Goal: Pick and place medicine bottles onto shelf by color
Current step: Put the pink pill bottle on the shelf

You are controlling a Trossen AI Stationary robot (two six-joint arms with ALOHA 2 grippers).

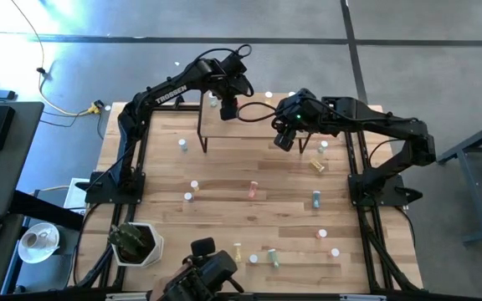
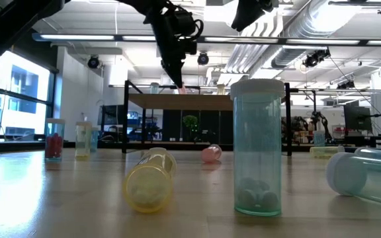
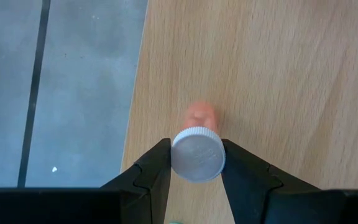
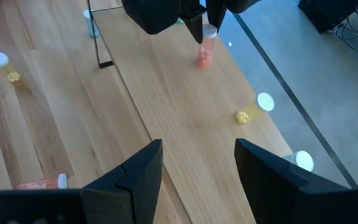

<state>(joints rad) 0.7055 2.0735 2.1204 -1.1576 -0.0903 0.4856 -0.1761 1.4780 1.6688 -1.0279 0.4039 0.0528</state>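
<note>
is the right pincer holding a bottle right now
No. The right pincer hangs open with only bare shelf between its fingers, while the left pincer grips the pink bottle.

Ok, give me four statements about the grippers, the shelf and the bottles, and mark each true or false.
1. The left gripper is shut on a white-capped pink medicine bottle. True.
2. That bottle is above the small light-wood shelf on black legs. True.
3. The right gripper holds a bottle. False: it is open and empty.
4. The translucent yellow bottle nearest the low camera stands upright. False: it lies on its side.
</note>
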